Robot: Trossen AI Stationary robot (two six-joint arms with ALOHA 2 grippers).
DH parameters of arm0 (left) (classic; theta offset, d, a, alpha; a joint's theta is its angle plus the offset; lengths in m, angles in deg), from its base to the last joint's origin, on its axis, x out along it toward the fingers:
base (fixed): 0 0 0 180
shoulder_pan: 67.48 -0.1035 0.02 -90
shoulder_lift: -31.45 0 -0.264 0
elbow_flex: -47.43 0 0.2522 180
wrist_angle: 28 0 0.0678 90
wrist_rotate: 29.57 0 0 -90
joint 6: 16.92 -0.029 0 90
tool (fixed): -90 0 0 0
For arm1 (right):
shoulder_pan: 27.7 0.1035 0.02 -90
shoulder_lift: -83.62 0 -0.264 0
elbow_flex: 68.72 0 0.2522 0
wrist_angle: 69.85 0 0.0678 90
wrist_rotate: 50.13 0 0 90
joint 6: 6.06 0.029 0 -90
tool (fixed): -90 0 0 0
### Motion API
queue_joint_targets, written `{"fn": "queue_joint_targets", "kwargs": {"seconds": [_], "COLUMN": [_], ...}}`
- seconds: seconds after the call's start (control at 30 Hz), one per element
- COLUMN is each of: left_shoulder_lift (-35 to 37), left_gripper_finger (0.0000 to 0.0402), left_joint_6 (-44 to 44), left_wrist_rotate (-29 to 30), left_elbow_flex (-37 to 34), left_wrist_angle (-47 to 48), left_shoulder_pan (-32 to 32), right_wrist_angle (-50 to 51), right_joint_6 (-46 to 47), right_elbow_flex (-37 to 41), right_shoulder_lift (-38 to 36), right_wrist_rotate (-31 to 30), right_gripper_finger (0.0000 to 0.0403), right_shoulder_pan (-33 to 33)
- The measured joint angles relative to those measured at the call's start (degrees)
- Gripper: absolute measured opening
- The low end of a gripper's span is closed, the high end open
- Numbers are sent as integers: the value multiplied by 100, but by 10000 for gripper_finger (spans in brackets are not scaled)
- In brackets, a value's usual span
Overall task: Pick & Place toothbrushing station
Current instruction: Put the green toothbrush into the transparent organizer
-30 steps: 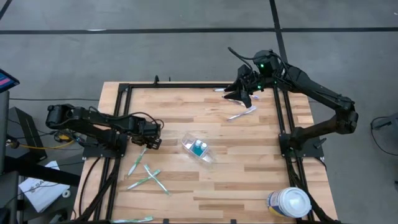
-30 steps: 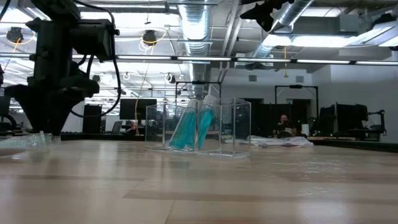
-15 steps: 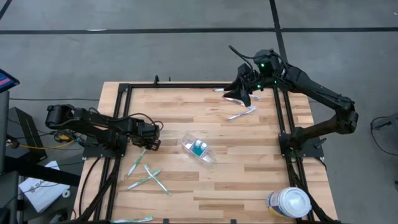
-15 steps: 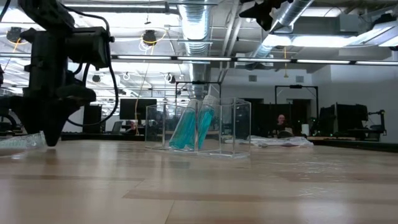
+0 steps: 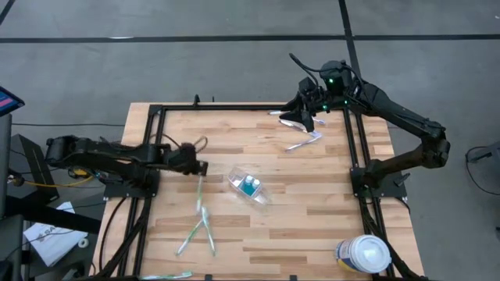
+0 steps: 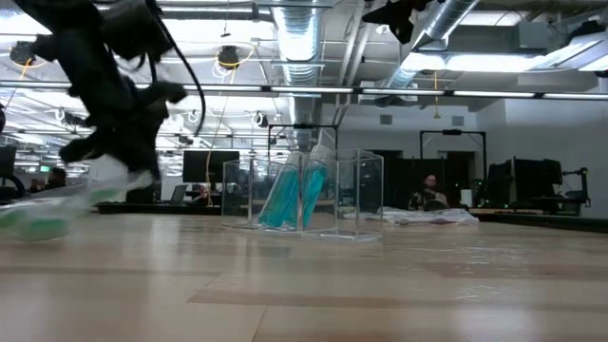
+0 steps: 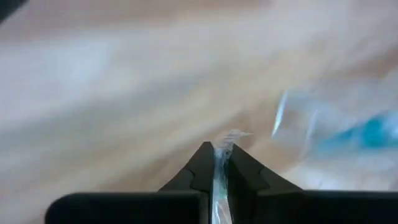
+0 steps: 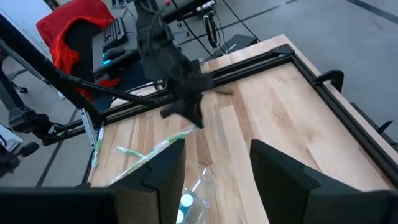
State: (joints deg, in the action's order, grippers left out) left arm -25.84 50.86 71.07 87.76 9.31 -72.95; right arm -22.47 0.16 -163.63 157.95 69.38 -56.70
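My left tool (image 7: 215, 163) had just snapped shut on a wrapped toothbrush (image 5: 200, 191) and lifted it (good!), near the clear holder (image 5: 250, 186); my right tool (image 8: 214, 163) waited, spread.

The left gripper (image 5: 200, 168) now stands clamped on a wrapped toothbrush (image 5: 198, 192), where a second ago its fingers were spread above the packets lying at the table's left side. In the low view it sits higher and tilted, the packet (image 6: 66, 198) carried clear of the wood instead of lying on it. From above, the toothbrush now points from the gripper toward the near edge. The loose packets (image 5: 197, 232) on the table lie nearer the front edge than before.
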Motion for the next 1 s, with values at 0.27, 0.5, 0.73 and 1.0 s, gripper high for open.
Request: {"fn": "queue_joint_targets", "kwargs": {"seconds": [0.27, 0.5, 0.73, 1.0], "left_shoulder_lift": [962, 1112, 589, -542], "left_gripper_finger": [11, 10, 11, 11], "left_joint_6": [-1447, -3563, -4419, -4654], "left_wrist_rotate": [933, 1105, 996, 841], "left_elbow_flex": [0, 107, 567, 824], "left_wrist_angle": [-1714, -4300, -4338, -4438], "left_shoulder_pan": [-484, -512, -465, -138], "right_wrist_angle": [-4, -28, -43, -90], "right_joint_6": [4, 70, 137, 404], "right_elbow_flex": [0, 0, 0, 0], "right_shoulder_lift": [0, 0, 0, 0], "right_wrist_rotate": [0, 0, 20, 46], "right_gripper_finger": [168, 167, 166, 162], "right_shoulder_pan": [-6, -11, -9, -72]}}
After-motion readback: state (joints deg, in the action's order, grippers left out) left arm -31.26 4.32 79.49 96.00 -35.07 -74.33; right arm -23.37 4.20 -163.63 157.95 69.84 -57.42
